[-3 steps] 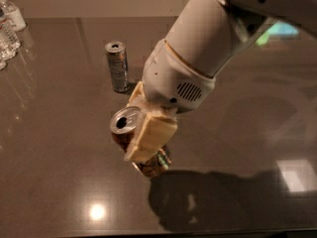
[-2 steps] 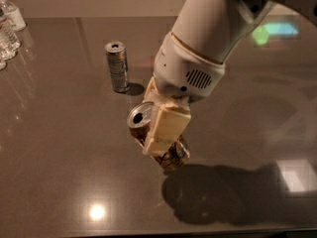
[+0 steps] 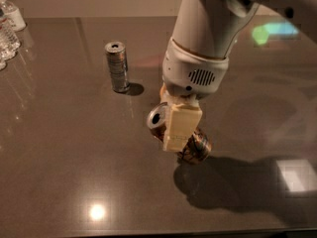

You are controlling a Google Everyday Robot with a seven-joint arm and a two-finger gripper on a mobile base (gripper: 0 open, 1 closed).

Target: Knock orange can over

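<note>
The orange can [image 3: 197, 148] has a dark brownish-orange mottled body and a silver top [image 3: 157, 118] with a pull-tab opening. It is tipped far over, top pointing left and base low on the right, close to the dark table [image 3: 59, 152]. My gripper [image 3: 178, 144] hangs from the white arm [image 3: 203, 48] at mid-table and is shut on the can. One cream finger [image 3: 181, 125] crosses the can's middle and hides it; the other finger is hidden behind the can.
A slimmer silver-grey can [image 3: 117, 66] stands upright to the upper left of the gripper. Clear water bottles [image 3: 7, 28] stand at the far left edge. The table's front edge runs along the bottom of the view.
The arm and gripper have moved to the right with the orange can in them. The can has tipped further over, its top now facing left.
</note>
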